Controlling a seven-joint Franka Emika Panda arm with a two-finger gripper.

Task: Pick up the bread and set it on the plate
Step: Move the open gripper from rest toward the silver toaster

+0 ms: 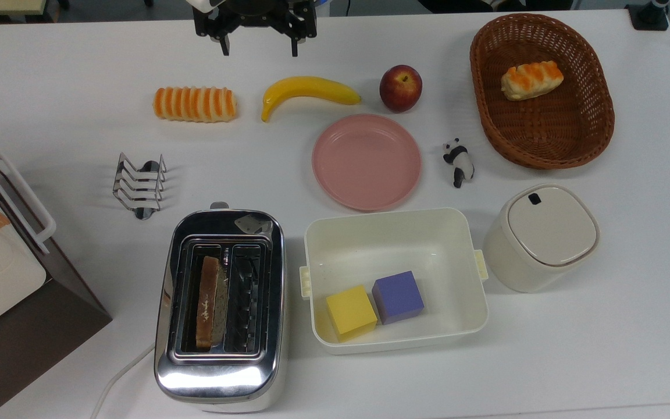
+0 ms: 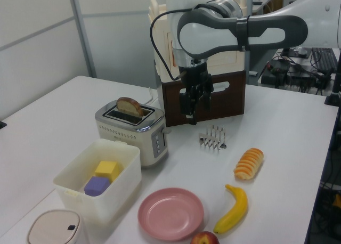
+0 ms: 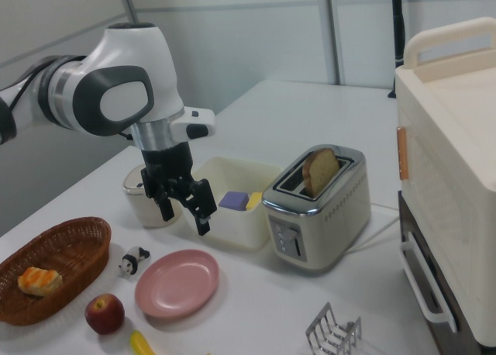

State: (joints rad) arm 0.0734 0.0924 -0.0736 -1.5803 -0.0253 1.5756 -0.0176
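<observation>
We see the black two-finger gripper (image 1: 259, 45) up in the air at the top view's far edge, fingers spread wide, nothing between them. In the right view the gripper (image 3: 185, 214) hangs above the table, in front of the white rectangular tub (image 3: 232, 208).

The bread, a flat speckled wholemeal slice with dark crust (image 1: 210, 301), stands on edge in one slot of the shiny chrome two-slot toaster (image 1: 220, 378); in the top view it's the left slot. In the left view the bread (image 2: 131, 105) sticks up out of the toaster (image 2: 136, 132), well apart from the gripper (image 2: 191, 112).

The round shallow pink plate (image 1: 366, 161) is bare. In the top view it sits just above the tub (image 1: 393, 233), right of the toaster. The tub holds a yellow cube (image 1: 350, 312) and a purple cube (image 1: 398, 297), touching each other.

Around the plate in the top view: yellow banana (image 1: 309, 92) and red apple (image 1: 400, 88) above it, small panda figure (image 1: 459, 162) to its right. Ridged orange-and-cream roll (image 1: 195, 104) left of the banana. Metal toast rack (image 1: 139, 185) above-left of the toaster. Brown wicker basket (image 1: 591, 122) at upper right holds an orange-topped bun (image 1: 531, 80). Cream lidded canister (image 1: 541, 237) right of the tub.
</observation>
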